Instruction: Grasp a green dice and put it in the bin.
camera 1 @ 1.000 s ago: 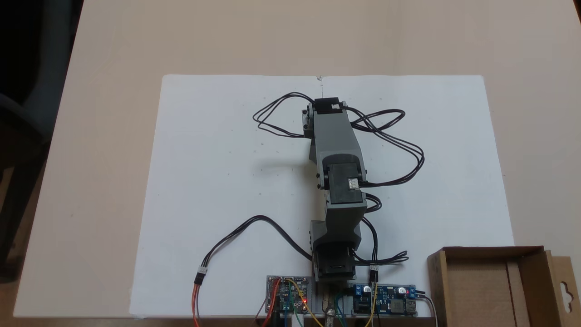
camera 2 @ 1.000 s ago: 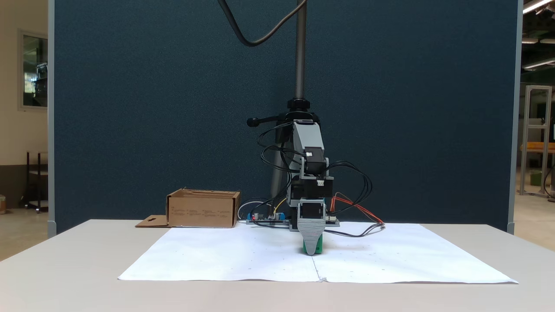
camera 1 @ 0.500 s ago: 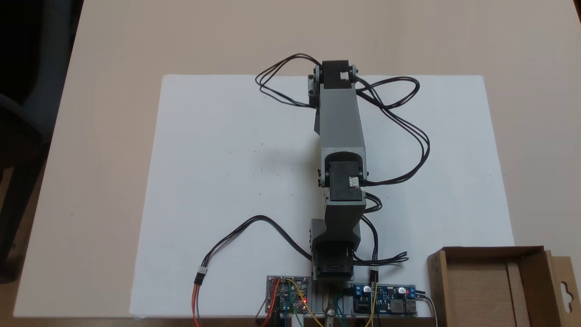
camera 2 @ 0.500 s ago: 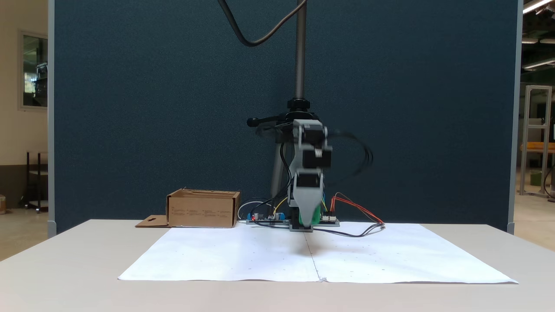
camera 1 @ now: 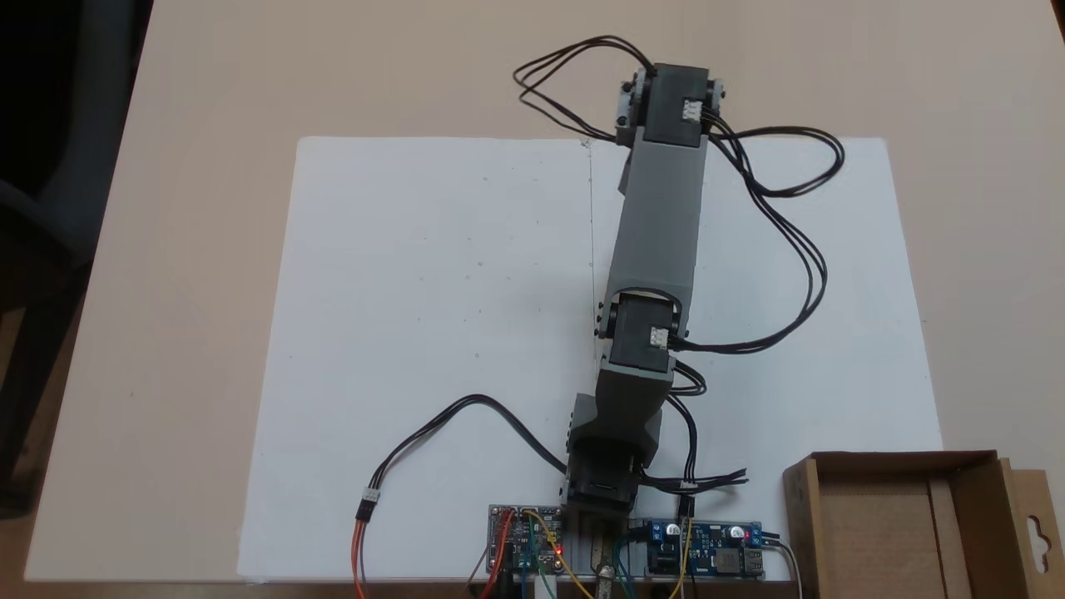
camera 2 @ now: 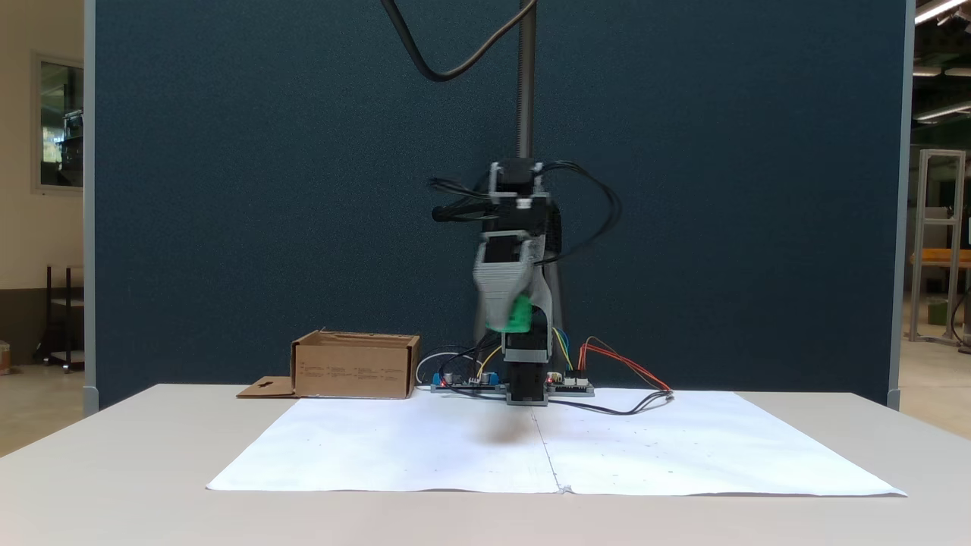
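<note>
Up it comes: a second ago the arm point(camera 1: 657, 225) was folded low with the green dice point(camera 2: 519, 315) down on the white paper sheet point(camera 1: 433, 333), and now the whole thing has swung high and stretched out past the sheet's far edge in the fixed view from above.

Biggest thing first: the table point(camera 1: 191, 166) with that paper sheet across it, then the bin point(camera 1: 965, 466), sitting at the bottom right corner of that same view, just beside the arm's base and the circuit boards point(camera 1: 707, 553). From the front, the bin point(camera 2: 356, 365) lies left of the arm and back towards the base, open side up.

Now the small stuff. The gripper point(camera 2: 510, 322) is motion-blurred, but green shows between its jaws, so I read it as clamped on the dice, carried well clear of the paper, with a soft shadow point(camera 2: 507, 434) below.

The relation that matters: the bin lies sideways and back from the load. My call is that the arm needs to rotate at the base towards it and pull in, keeping height to clear the near wall.
</note>
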`<move>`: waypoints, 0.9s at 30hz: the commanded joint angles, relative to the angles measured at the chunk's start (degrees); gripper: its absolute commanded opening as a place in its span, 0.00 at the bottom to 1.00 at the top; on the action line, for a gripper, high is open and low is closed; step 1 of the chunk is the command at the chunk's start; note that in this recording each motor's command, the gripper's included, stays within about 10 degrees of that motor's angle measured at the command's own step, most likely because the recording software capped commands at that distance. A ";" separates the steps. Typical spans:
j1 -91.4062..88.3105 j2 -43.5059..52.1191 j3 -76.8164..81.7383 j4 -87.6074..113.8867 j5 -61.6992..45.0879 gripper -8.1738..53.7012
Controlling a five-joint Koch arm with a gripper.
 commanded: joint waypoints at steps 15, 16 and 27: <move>46.41 3.60 -2.64 0.35 -24.61 0.32; 49.66 3.60 -2.64 0.35 -25.93 0.32; 78.31 2.72 -2.64 -4.39 -33.13 0.32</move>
